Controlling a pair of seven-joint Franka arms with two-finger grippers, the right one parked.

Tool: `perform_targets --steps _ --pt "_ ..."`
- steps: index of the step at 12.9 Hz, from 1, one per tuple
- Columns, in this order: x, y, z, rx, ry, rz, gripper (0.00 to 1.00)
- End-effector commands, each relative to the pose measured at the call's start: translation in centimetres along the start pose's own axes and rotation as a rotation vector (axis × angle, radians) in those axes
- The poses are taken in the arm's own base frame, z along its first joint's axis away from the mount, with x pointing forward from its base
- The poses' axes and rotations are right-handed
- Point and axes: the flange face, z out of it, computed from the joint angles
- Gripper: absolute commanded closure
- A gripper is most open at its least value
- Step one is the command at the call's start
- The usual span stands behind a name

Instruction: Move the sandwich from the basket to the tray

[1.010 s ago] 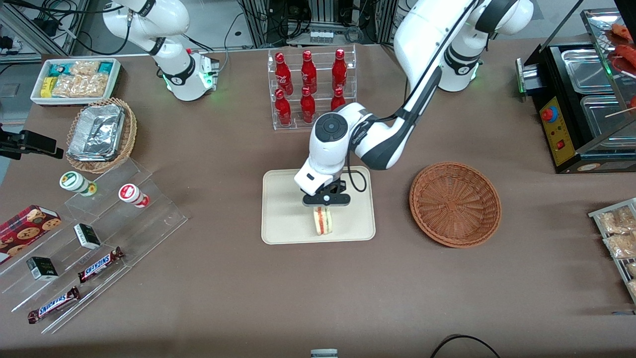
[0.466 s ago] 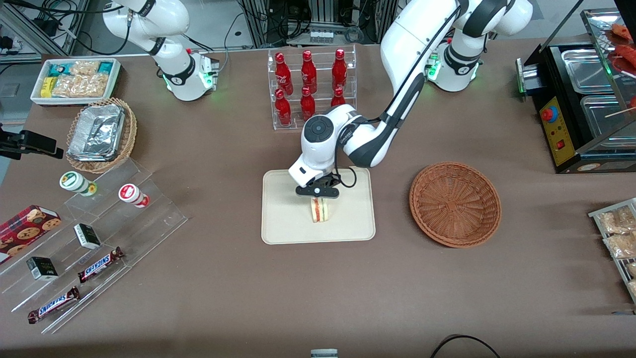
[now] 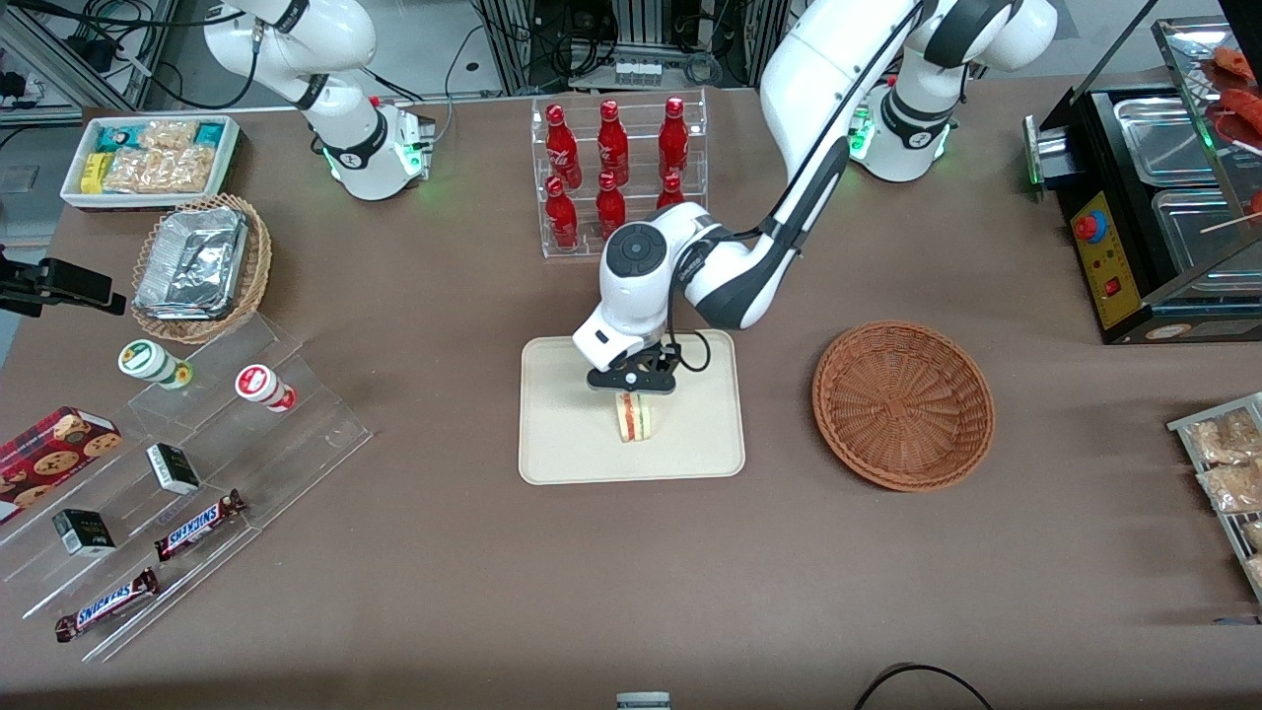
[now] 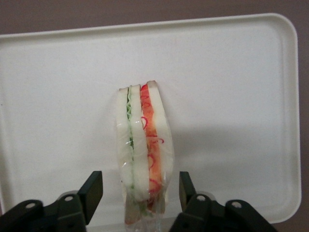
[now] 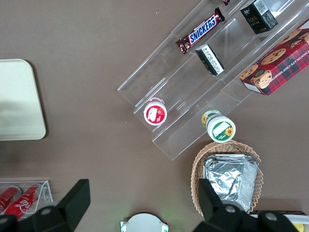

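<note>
The sandwich [image 3: 636,419] [image 4: 144,150], a film-wrapped wedge with white bread, green and red-orange filling, stands on its edge on the cream tray [image 3: 562,434] [image 4: 231,87], near the tray's middle. My left gripper [image 3: 632,387] [image 4: 140,188] hangs just above it and is open. Its two black fingers [image 4: 93,188] straddle the sandwich with a visible gap on each side. The reddish-brown wicker basket [image 3: 902,404] sits beside the tray toward the working arm's end and holds nothing.
A clear rack of red bottles [image 3: 616,177] stands farther from the front camera than the tray. Clear acrylic steps with candy bars and cups [image 3: 187,463], a foil-filled tan basket [image 3: 200,266] and a snack bin [image 3: 153,158] lie toward the parked arm's end. A black food warmer [image 3: 1154,207] is at the working arm's end.
Over the last second the gripper came down with the sandwich and shifted slightly away from the front camera. In the last half second it has hardly moved.
</note>
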Motion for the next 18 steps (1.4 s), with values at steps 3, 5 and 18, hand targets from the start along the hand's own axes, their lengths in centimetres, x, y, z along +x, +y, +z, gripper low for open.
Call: perform_targets --steps 3,5,18 --pt "3.5 -4.3 -11.5 -0.018 0.065 -0.145 0.0" --pt "4.9 -7.6 -15.5 -0.004 0.07 -0.197 0.0" --pt "8.2 -38.7 -33.7 0.013 -0.088 -0.09 0.0"
